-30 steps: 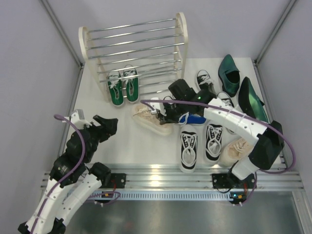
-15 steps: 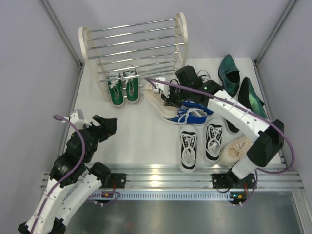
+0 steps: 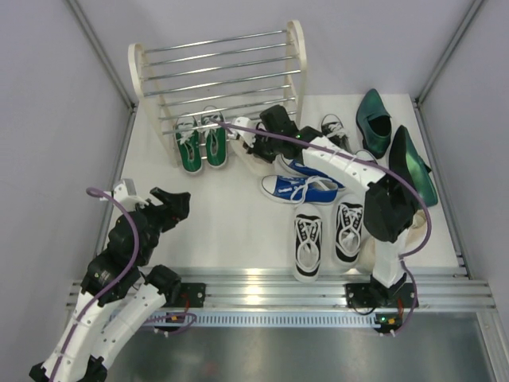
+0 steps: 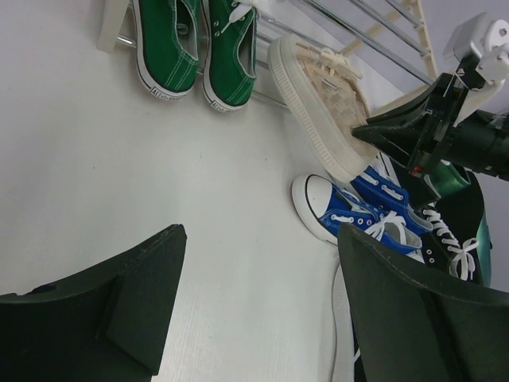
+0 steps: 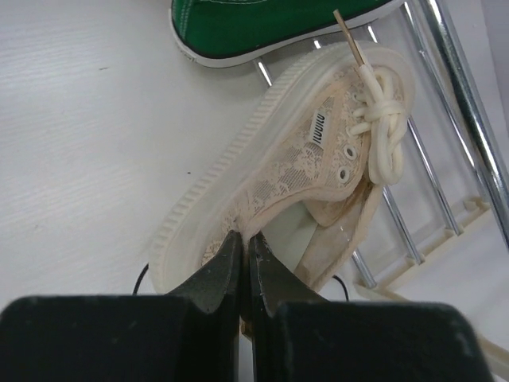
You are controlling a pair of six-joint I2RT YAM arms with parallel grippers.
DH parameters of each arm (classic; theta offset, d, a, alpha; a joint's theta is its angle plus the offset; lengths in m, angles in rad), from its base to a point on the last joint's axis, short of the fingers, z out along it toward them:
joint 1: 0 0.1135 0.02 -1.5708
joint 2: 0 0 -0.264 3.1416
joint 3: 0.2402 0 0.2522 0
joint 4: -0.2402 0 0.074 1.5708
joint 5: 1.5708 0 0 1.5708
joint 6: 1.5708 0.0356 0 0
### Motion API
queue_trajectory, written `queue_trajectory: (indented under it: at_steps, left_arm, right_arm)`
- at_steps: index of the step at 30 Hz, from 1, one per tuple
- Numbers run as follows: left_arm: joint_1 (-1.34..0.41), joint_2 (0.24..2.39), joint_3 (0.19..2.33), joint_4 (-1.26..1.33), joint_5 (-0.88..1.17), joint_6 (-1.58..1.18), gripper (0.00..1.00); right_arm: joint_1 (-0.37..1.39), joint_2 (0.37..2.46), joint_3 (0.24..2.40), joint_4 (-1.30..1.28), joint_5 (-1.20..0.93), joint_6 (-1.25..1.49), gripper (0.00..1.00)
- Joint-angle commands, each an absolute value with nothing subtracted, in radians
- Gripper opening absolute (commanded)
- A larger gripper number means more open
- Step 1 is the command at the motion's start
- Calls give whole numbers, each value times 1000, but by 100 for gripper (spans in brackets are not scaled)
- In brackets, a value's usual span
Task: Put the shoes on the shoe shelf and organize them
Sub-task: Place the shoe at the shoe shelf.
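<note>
Right wrist view: beige sneaker (image 5: 296, 171) pinched inside right gripper (image 5: 245, 240).

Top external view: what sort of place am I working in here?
Probably a lab test cell, not a home: a white table boxed in by plain grey panels, arms bolted to an aluminium rail, and a small shoe shelf with sneakers staged beside it.

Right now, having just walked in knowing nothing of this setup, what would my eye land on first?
The right gripper pinches a beige shoe by its side, toe end at the shelf's lowest rods, beside a green pair already parked there. To the right, a blue pair, black-and-white sneakers and glossy dark green shoes lie jumbled on the table.
</note>
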State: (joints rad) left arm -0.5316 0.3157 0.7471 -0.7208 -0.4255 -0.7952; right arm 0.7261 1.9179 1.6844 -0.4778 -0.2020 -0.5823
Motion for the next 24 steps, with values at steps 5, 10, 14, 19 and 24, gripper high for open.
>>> queue_trajectory:
  at_steps: [5, 10, 14, 19, 24]
  left_arm:
    - [-529, 313, 759, -710, -468, -790, 84]
    - [-529, 316, 756, -710, -477, -782, 84]
    - [-529, 316, 752, -710, -483, -776, 84]
    - [-529, 319, 749, -710, -488, -778, 85]
    - [-529, 330, 749, -712, -489, -778, 86]
  right_arm:
    - [716, 1945, 1726, -99, -57, -577, 0]
    - [730, 1991, 1701, 46, 41, -555, 0]
    - [753, 2028, 1666, 169, 112, -551, 0]
    - [770, 2077, 1666, 271, 202, -523, 0]
    - [778, 2100, 1638, 348, 186, -558, 0]
